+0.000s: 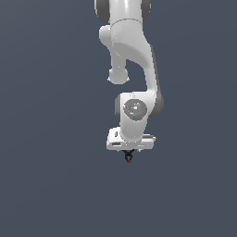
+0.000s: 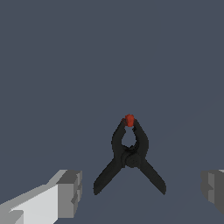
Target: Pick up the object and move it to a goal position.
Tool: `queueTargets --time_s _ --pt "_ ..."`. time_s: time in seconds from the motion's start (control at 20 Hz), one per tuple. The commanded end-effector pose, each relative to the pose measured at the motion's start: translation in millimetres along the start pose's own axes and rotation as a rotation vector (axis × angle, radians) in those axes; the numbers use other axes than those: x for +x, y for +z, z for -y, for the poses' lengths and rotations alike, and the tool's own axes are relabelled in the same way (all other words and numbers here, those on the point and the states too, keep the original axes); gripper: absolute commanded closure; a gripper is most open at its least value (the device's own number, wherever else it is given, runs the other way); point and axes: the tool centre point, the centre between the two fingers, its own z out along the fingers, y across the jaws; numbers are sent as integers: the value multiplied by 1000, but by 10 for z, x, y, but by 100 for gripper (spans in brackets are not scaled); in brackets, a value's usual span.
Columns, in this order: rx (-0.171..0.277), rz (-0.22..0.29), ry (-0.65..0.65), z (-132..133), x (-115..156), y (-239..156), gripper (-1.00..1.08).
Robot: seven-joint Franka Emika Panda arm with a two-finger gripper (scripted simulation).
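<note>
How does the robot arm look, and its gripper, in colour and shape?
The arm is glossy white with rounded, smooth links and dark grey bands at the joints. One joint shows a round grey cap with a small red dot. The gripper has a flat white boxy body; its fingers are blocky and grey. No cables are visible.

Both renders were evenly and softly lit, on the dim side, against a flat slate-grey ground with no glare. In the exterior view the white arm showed gentle shading, brighter on its upper curves and greyer beneath, suggesting light from above. No cast shadow showed under the gripper. The object between the fingers read nearly solid black, its edges jagged with coarse pixel stepping. No blur or edge distortion appeared.
</note>
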Motion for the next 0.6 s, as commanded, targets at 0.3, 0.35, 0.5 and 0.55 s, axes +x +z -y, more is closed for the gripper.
queueTargets --time_s 0.3,0.35,0.5,0.55 --pt "0 1 0 10 9 83 -92" --pt "0 1 0 10 9 117 -92" --pt "0 1 0 11 6 261 -92" --pt "-1 0 0 11 4 317 -92"
